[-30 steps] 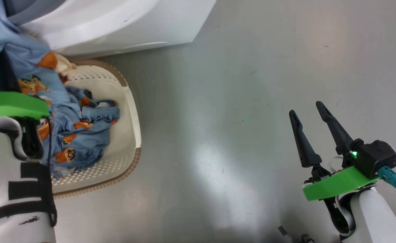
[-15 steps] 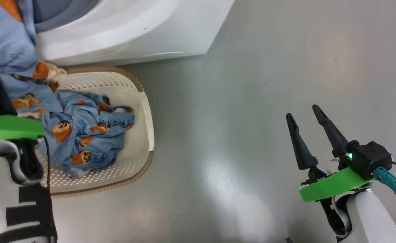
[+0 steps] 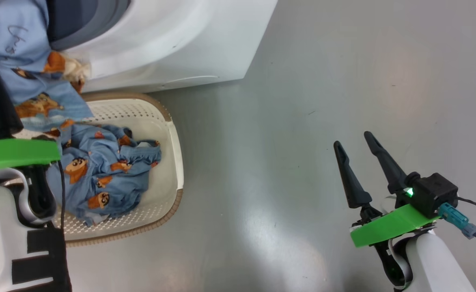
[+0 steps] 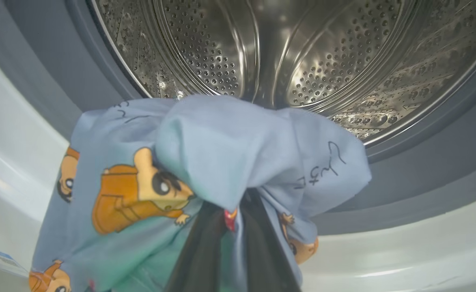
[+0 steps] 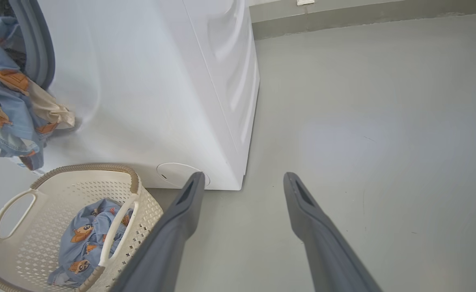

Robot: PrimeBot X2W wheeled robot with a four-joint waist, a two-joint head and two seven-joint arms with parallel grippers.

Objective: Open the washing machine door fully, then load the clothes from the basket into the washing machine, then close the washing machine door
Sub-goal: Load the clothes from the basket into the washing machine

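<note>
Cream basket [image 3: 175,154]: clothes [image 3: 108,174] inside | left claw [image 4: 227,243] (clamped): garment [image 4: 221,154] before drum [image 4: 205,52]

The clothes [image 3: 100,178] are light blue with orange-brown cartoon faces. The basket [image 3: 176,154] is cream, perforated, with a brown rim. The washing machine [image 3: 173,40] is white, its drum [image 4: 205,52] steel, the floor [image 3: 302,101] grey.

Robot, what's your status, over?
Left gripper shut on a blue garment at the drum mouth. Right gripper open, idle. More clothes in basket. Way clear.

basket [image 3: 173,134] before washing machine [image 3: 173,36] | some clothes [image 3: 104,170] in basket
</note>
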